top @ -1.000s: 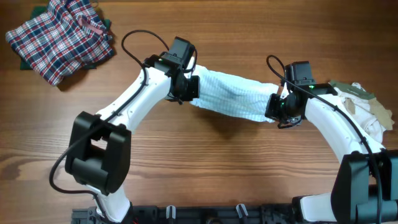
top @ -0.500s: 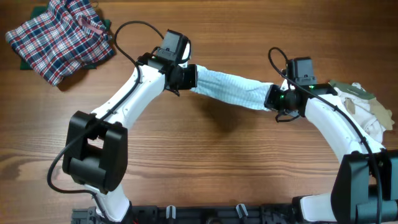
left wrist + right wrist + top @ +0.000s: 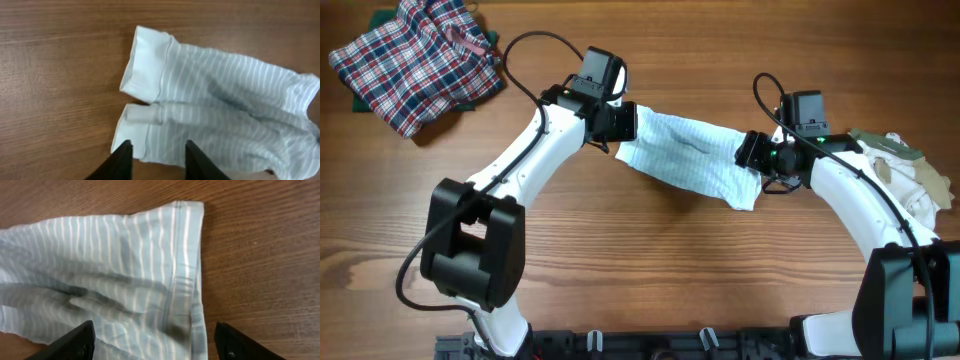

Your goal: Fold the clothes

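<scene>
The pale blue-white striped garment point(image 3: 685, 155) lies spread on the wooden table between my two arms. Its white cuffs point(image 3: 147, 62) point toward my left gripper point(image 3: 623, 125), whose fingers point(image 3: 122, 161) stand apart over the cuff edge with cloth showing between them. In the right wrist view the garment's hemmed end point(image 3: 180, 265) lies under my right gripper point(image 3: 155, 342), whose jaws stand wide open on either side of the cloth without pinching it. In the overhead view my right gripper point(image 3: 748, 152) hovers at the garment's right end.
A red-white-blue plaid garment point(image 3: 415, 60) lies at the back left on something dark green. A beige and white pile of clothes point(image 3: 910, 175) sits at the right edge, beside my right arm.
Both grippers have opened and let go of the striped garment. It was stretched taut between them and now lies wider and slack on the table.
</scene>
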You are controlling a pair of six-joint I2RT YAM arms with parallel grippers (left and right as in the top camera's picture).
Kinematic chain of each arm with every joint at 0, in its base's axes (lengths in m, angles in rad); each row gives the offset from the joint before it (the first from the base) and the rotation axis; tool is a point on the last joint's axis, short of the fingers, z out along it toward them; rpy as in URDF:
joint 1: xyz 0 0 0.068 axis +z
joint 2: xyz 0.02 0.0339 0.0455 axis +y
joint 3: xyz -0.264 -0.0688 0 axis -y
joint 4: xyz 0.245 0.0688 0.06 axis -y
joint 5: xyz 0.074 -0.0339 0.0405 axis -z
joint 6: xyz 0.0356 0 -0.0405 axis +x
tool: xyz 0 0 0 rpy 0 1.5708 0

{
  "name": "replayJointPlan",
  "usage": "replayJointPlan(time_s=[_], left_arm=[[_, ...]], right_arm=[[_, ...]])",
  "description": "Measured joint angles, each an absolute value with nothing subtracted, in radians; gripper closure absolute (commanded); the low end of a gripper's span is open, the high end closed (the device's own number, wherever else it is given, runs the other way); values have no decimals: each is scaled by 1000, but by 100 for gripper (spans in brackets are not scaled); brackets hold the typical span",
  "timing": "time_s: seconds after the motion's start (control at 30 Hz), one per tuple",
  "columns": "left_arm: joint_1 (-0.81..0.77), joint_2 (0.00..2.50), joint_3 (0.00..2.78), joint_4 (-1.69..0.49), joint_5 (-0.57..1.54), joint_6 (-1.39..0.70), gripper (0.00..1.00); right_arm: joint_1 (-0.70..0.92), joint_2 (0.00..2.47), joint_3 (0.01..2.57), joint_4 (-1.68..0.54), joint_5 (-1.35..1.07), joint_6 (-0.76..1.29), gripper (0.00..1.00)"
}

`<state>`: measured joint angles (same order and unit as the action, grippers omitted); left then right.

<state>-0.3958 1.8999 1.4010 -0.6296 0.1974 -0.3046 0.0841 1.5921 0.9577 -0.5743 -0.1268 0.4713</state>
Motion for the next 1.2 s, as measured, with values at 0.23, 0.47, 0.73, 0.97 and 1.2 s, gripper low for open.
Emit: replayJointPlan(time_s=[0.23,0.47,0.73,0.97,1.2], left_arm=[[-396,1900,1402,-822,190,-276,31],[-391,1905,1403,-805,191,-179,28],[-351,2043,1402,-775,199,-116,29],[-351,2044,1403,-705,279,-93,32],[-352,2044,1403,-699,313,-107,35]], right_arm=[[84,1592,958,-751,-127,458,21],[84,1592,950,-816,-127,425,20],[84,1592,878,-780,-127,422,22],[84,1592,872,-763,-158,421,22],[84,1586,783,-656,-182,422,25]])
